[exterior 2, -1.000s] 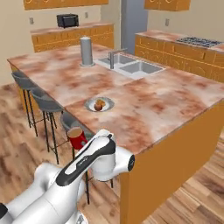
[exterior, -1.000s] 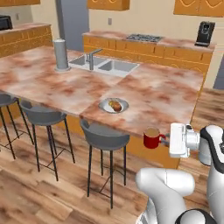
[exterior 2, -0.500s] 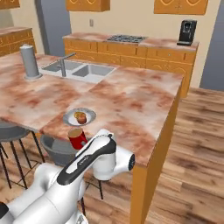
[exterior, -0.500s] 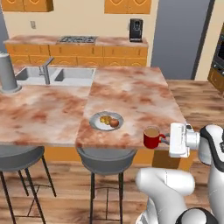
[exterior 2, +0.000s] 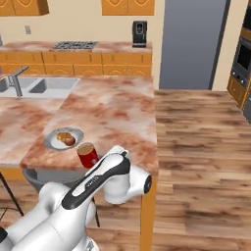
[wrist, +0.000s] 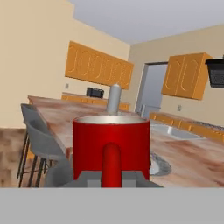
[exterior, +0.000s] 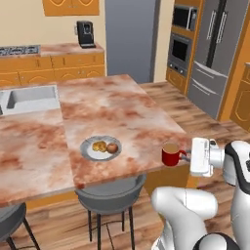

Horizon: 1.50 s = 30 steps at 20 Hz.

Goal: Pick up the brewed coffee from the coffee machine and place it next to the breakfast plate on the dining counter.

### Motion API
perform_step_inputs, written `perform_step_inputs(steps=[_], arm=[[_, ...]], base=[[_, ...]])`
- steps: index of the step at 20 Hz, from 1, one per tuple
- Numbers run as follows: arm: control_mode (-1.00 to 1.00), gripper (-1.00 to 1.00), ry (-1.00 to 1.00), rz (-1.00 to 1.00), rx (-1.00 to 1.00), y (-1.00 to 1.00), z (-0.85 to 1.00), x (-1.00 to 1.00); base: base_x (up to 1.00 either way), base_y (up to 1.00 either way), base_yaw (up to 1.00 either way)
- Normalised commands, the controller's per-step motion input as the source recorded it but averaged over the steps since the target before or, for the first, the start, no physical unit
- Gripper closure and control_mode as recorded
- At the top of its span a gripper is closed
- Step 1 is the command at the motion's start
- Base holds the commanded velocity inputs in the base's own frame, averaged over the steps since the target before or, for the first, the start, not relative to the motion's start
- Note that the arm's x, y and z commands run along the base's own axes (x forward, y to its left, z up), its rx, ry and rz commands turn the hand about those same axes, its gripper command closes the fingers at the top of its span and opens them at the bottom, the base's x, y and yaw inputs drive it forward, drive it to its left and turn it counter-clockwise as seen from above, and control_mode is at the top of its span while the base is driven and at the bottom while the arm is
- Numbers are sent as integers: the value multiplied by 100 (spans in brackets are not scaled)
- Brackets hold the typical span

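Gripper [exterior: 188, 156] clamped on handle of red coffee mug [exterior: 171, 154] (brown coffee inside), mug upright at near edge of marbled dining counter [exterior: 122, 102], breakfast plate [exterior: 100, 148] nearby on counter, apart from mug

Light is bright, flat and even, with no clear source. Only faint soft shading lies beneath the counter [exterior: 122, 112] overhang; no glare. The renders look soft and slightly blurred throughout.
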Motion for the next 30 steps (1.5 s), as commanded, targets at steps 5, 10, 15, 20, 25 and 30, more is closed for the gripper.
perform_step_inputs(steps=[5, 10, 15, 20, 25, 30], arm=[[100, 100, 0, 0, 0, 0, 0, 0], [-100, 100, 0, 0, -4, 23, 0, 11], [-100, 100, 4, 1, 0, 1, -6, 60], [-100, 100, 0, 3, 0, 17, -20, 61], [-100, 100, 3, 0, -1, 24, -12, 70], [-100, 100, 4, 0, 0, 5, -1, 52]], base=[[47, 74, -29], [20, 46, -1], [0, 0, 0], [0, 0, 0], [0, 0, 0], [0, 0, 0]])
